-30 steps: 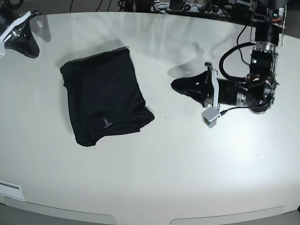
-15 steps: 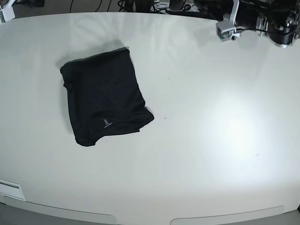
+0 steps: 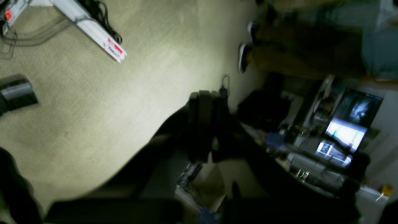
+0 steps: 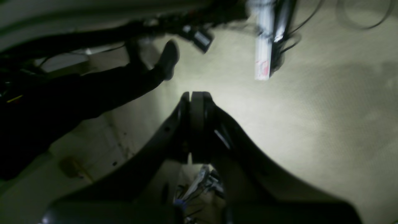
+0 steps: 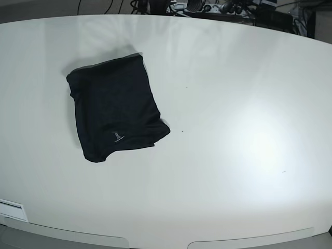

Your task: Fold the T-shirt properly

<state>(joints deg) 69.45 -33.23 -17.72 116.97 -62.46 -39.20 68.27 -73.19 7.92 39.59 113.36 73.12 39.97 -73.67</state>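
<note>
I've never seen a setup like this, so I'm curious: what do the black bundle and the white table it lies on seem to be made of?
The T-shirt looks like soft matte knit fabric, probably cotton or similar: it lies in limp folds with rounded edges and gives no shine. The table looks like a hard, smooth, semi-gloss white surface, perhaps laminate or painted board: it throws back a broad soft glare.

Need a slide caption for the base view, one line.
Folded black T-shirt lies in a compact bundle on the left of the white table; neither arm in frame.
</note>
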